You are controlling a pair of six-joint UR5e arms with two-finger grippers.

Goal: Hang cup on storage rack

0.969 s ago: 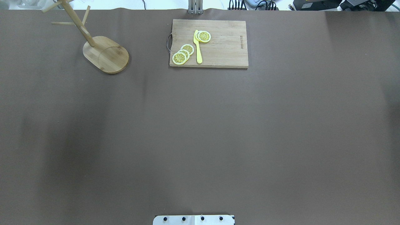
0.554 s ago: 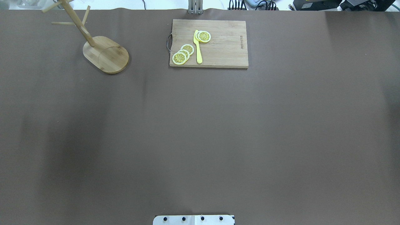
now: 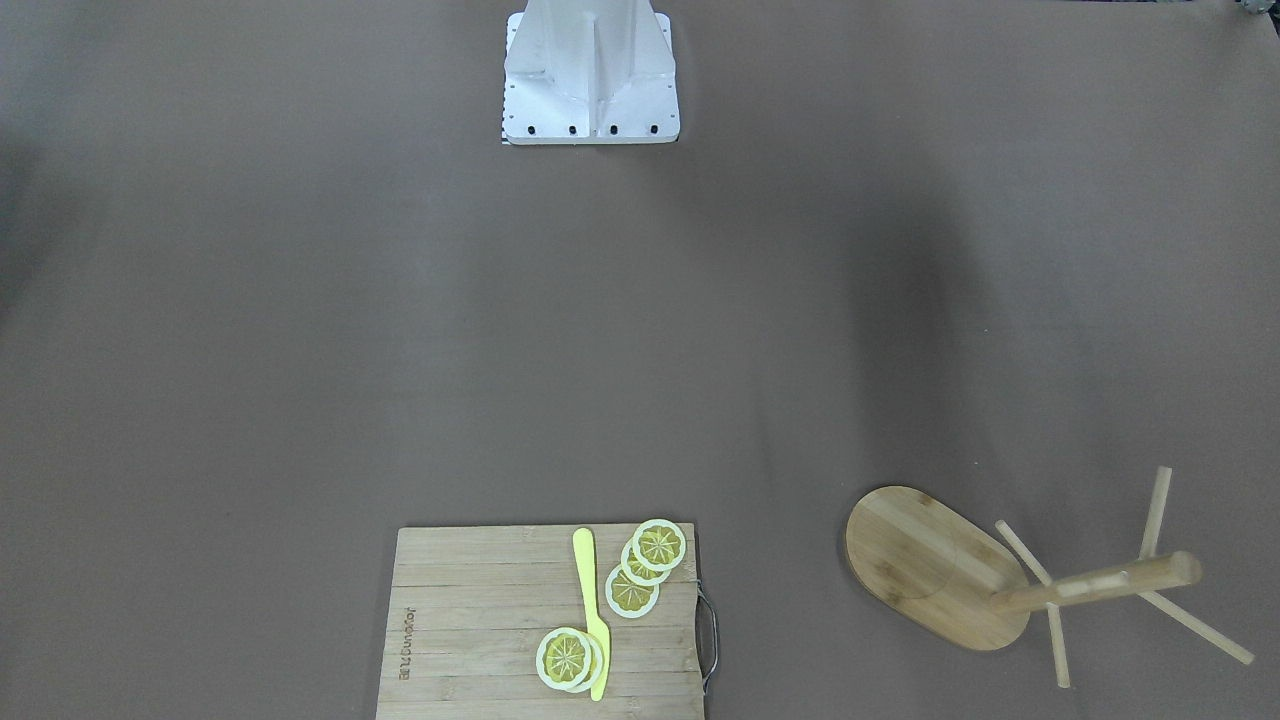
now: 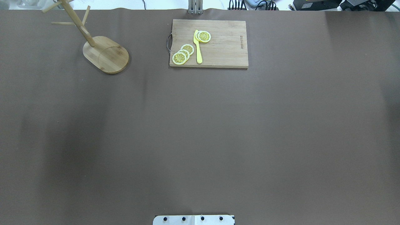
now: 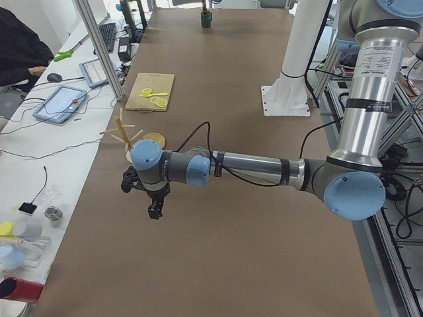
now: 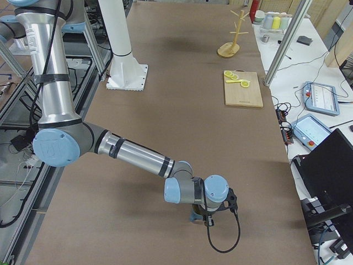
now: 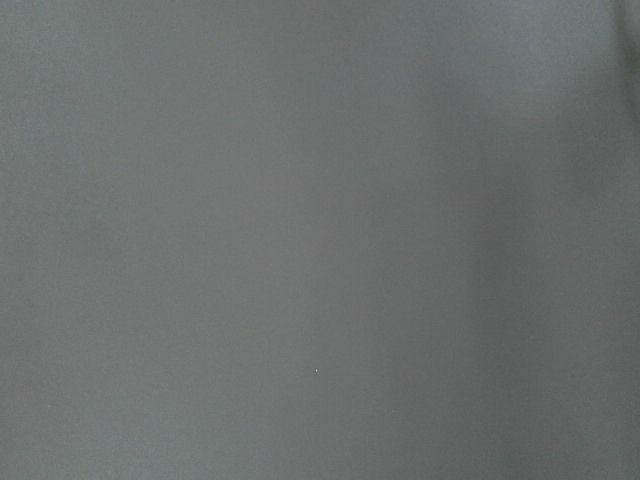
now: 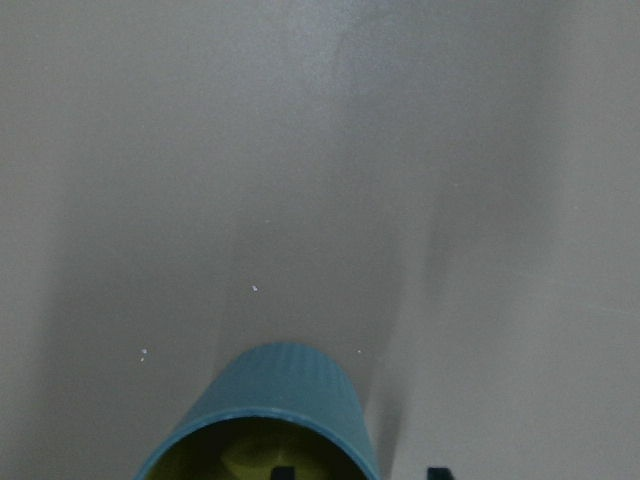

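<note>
Sitting directly beneath the right claw [image 6: 204, 218], the cup [image 8: 262, 400] stands rim-up.

overhead: behind robot [image 4: 193, 220], looking down | front: opposite, facing robot | shared: cutting board [image 4: 218, 53], storage rack [image 4: 106, 54]

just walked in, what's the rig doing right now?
The right arm reaches low toward the table's right end, with the right gripper at the blue-grey cup. Its wrist camera shows one jaw tip inside the rim and one outside; whether they have closed is unclear. The left gripper hangs over bare table with nothing seen in it. The storage rack stands at the far left corner, pegs empty, so the cup is not yet hung.
</note>
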